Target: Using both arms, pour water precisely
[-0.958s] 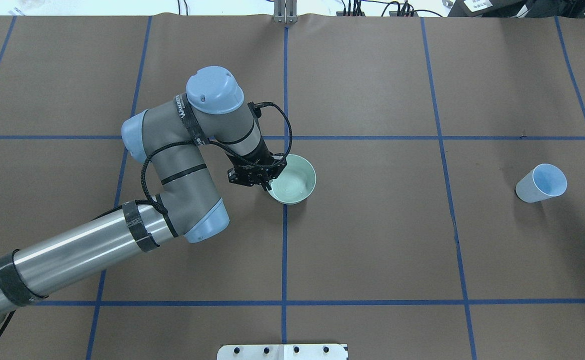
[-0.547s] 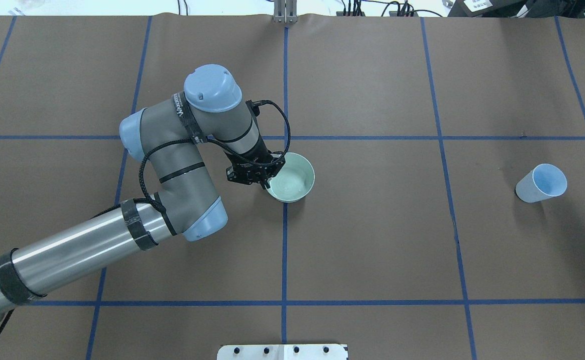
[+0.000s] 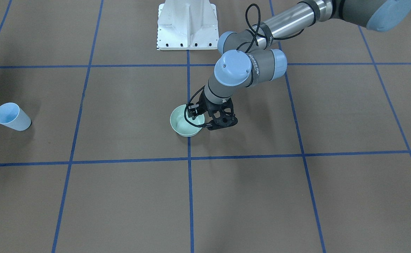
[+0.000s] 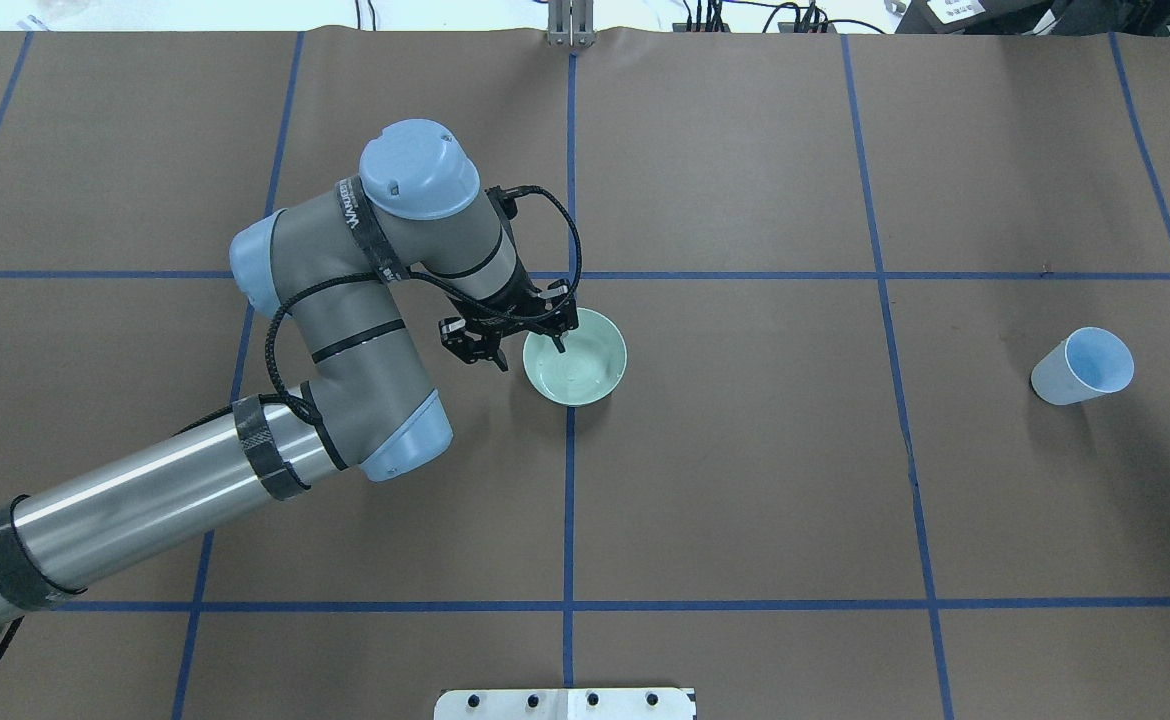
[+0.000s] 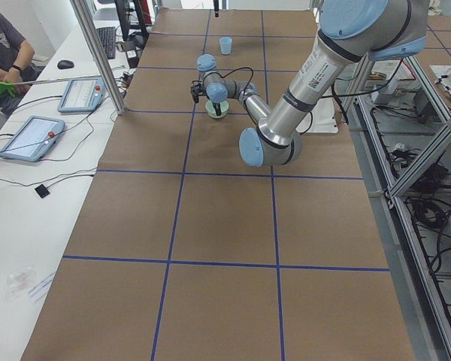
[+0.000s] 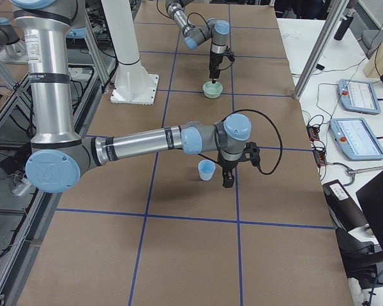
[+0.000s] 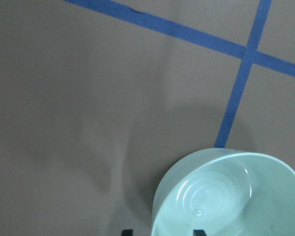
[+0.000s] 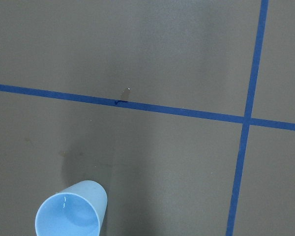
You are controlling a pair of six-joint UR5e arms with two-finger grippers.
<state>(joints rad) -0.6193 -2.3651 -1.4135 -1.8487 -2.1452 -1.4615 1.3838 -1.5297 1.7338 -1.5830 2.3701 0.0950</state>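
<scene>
A pale green bowl (image 4: pixel 585 372) stands at the table's middle, also in the front view (image 3: pixel 182 128). My left gripper (image 4: pixel 529 356) is open and astride the bowl's near-left rim, one finger inside and one outside. The left wrist view shows the bowl (image 7: pixel 231 196) with both fingertips at its bottom edge. No water shows, only faint rings and a small round mark on the bowl's floor. A light blue cup (image 4: pixel 1085 365) stands upright at the far right. My right gripper (image 6: pixel 228 178) hangs close beside the cup (image 6: pixel 206 169); I cannot tell if it is open or shut.
The brown table cover has blue tape grid lines. The white pedestal (image 3: pixel 186 24) stands at the robot's side of the table. A person (image 5: pixel 4 53) sits beyond the table's long edge with tablets (image 5: pixel 30 137) there. The cup (image 8: pixel 71 214) fills the right wrist view's lower left.
My left gripper has opened and let go of the bowl's rim, and its wrist has shifted slightly up and left. The bowl sits a little further left. The cup has not moved.
</scene>
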